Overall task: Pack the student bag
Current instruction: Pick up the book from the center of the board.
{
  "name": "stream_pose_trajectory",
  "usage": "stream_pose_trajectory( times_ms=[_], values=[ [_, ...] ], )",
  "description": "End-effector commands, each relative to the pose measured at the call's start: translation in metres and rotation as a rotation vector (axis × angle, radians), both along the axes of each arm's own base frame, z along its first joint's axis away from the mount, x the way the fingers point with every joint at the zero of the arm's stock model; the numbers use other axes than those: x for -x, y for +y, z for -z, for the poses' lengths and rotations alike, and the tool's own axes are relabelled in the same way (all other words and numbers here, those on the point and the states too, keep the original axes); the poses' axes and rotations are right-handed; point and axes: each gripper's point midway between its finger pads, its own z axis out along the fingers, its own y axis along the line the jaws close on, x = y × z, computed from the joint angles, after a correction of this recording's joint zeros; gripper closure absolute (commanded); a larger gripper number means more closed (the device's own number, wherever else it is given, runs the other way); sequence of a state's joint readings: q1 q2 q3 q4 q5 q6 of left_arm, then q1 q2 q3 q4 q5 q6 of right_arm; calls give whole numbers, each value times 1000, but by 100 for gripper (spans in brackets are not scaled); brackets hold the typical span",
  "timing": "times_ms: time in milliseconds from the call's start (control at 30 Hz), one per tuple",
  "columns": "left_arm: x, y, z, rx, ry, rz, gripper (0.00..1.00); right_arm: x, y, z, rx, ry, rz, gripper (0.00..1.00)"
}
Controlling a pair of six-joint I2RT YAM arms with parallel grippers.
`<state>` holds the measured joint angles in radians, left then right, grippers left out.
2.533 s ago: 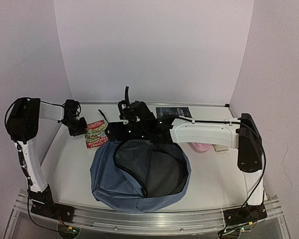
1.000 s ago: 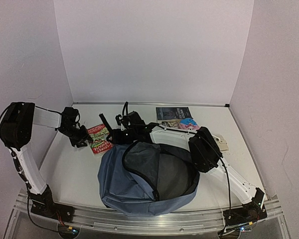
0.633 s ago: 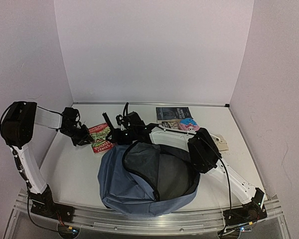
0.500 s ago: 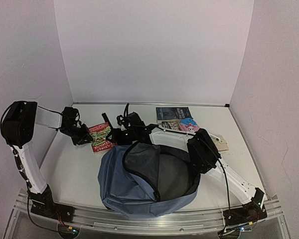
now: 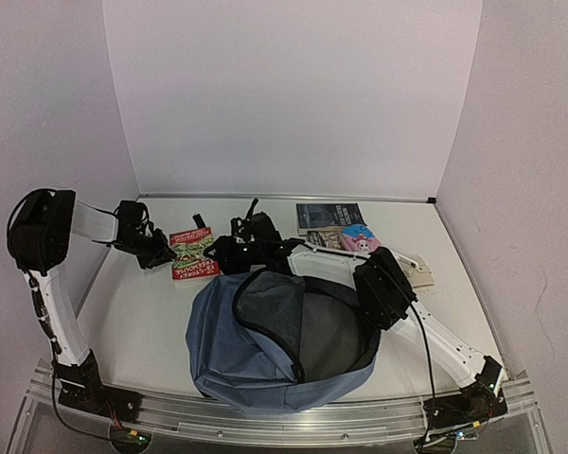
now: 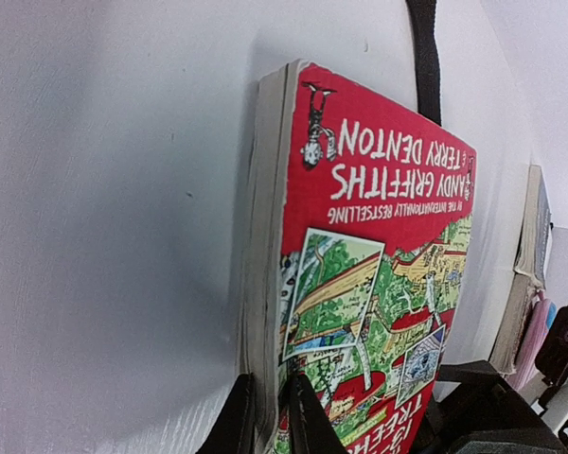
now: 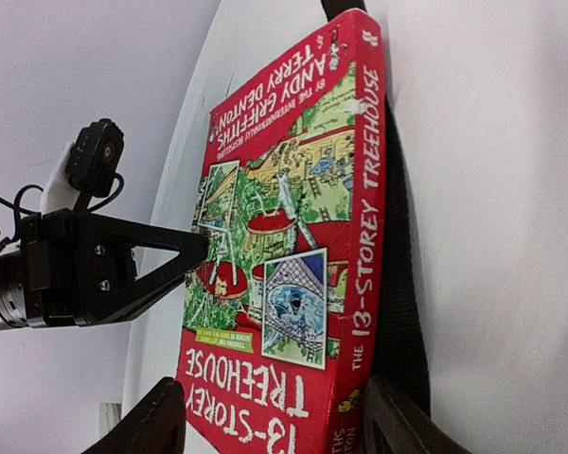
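White table between pale walls. Bag sits at the near middle, its mouth open upward. Just behind it to the left is a red book. Left gripper pinches the book's edge, jaws narrow. Right gripper stands wide, jaws flanking the book's other end.

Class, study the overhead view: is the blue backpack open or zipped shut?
Open. The backpack has its mouth gaping wide and facing up, and the dark lining shows inside the rim.
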<state>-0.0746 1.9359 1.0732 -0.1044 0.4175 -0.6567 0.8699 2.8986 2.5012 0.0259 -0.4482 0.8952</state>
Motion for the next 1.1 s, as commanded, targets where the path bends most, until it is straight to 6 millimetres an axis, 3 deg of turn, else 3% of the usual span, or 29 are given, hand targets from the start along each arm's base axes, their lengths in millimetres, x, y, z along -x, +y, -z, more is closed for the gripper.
stream_pose_trajectory(
  times_ms=[0,367,567,800,1067],
  values=[
    [33,-32,31,86,131,84,95,52,32,15,-150,121,-140,39],
    [46,-42,36,110,147,133,95,62,40,-46,-361,65,-225,44],
    [46,-45,33,123,137,139,96,66,36,-56,-345,9,-236,45],
    [44,-63,19,159,93,177,97,46,23,-4,-97,55,-87,45],
    [49,-88,13,181,85,211,98,44,20,17,-65,127,-48,45]
  ],
)
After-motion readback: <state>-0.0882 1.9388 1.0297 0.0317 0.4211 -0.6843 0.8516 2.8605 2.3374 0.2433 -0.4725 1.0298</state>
